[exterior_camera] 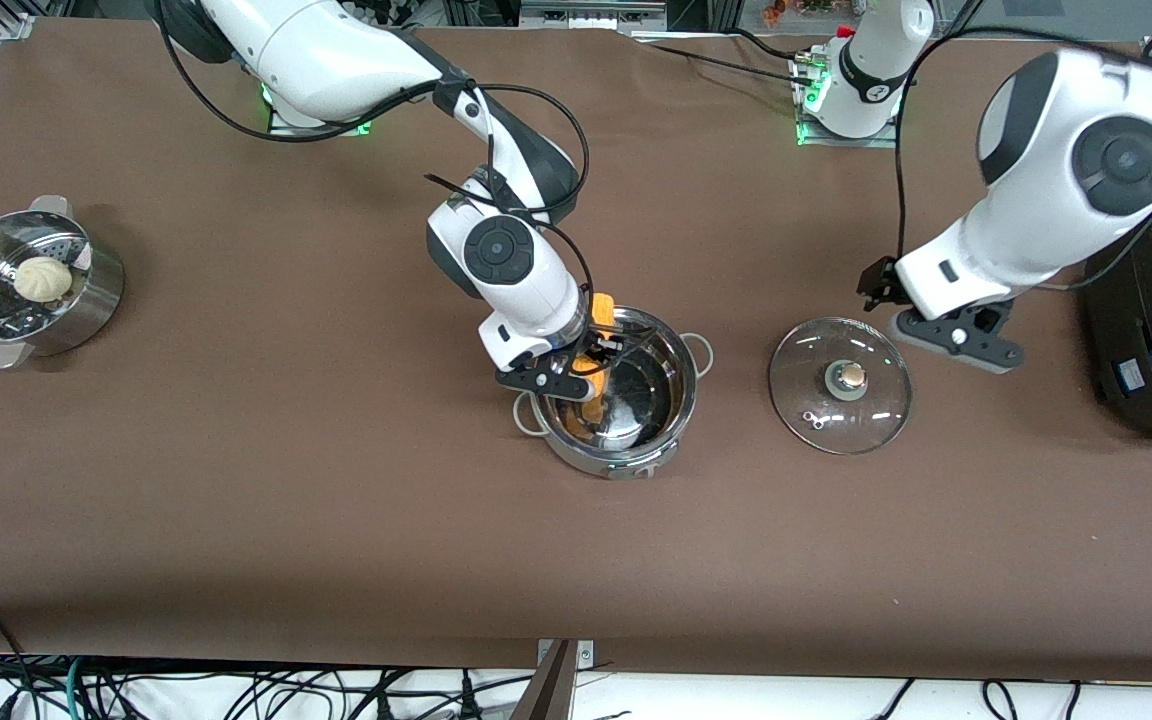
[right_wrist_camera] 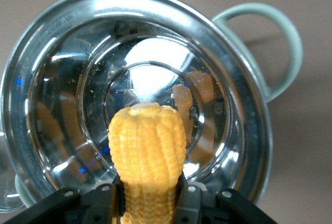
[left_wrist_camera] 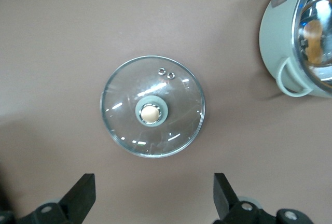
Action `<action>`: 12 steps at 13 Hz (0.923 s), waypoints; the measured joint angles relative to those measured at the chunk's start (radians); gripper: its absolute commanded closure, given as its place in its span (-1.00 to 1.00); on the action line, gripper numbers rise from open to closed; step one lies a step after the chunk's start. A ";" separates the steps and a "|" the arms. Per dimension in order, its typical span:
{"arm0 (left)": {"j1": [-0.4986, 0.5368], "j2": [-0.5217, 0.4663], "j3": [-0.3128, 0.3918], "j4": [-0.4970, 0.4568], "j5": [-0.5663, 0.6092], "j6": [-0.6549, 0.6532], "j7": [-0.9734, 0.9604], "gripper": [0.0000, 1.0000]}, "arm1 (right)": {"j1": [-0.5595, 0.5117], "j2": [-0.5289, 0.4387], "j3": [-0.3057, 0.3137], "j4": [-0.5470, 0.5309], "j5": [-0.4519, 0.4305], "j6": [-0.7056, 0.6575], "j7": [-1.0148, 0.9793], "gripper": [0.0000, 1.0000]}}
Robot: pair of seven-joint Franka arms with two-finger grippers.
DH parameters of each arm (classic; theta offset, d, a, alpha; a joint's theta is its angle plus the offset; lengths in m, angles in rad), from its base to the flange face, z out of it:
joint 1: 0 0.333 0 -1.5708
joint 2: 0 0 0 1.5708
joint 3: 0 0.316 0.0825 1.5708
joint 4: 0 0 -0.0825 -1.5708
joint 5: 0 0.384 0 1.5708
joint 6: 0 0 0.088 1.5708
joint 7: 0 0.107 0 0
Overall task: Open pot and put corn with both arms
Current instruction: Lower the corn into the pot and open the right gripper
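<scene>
The steel pot (exterior_camera: 681,350) stands uncovered mid-table. My right gripper (exterior_camera: 591,365) is shut on the yellow-orange corn (exterior_camera: 600,305) and holds it sideways over the pot. In the right wrist view the corn (right_wrist_camera: 148,151) is held sideways over the pot's shiny inside (right_wrist_camera: 52,22), between my right gripper's (right_wrist_camera: 149,203) fingers. The glass lid (exterior_camera: 841,385) lies flat on the table beside the pot, toward the left arm's end. My left gripper (exterior_camera: 956,335) is open and empty over the table beside the lid. The left wrist view shows the lid (left_wrist_camera: 124,94), my left gripper (left_wrist_camera: 153,198) and the pot (left_wrist_camera: 275,32).
A steel steamer pot (exterior_camera: 86,300) with a pale bun (exterior_camera: 43,278) stands at the right arm's end of the table. A black cooker (exterior_camera: 1151,330) stands at the left arm's end, close to the left arm.
</scene>
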 measured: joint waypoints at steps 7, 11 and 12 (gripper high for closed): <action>0.121 -0.097 0.044 0.106 -0.042 -0.067 -0.037 -1.00 | 0.020 0.007 0.000 0.014 -0.021 -0.009 -0.001 -1.00; 0.092 -0.095 0.050 0.073 -0.043 -0.070 -0.124 -1.00 | -0.009 -0.054 -0.011 0.056 -0.047 -0.159 -0.019 -1.00; 0.074 -0.095 0.057 0.071 -0.043 -0.070 -0.126 -1.00 | -0.044 -0.098 -0.015 0.061 -0.053 -0.228 -0.070 -1.00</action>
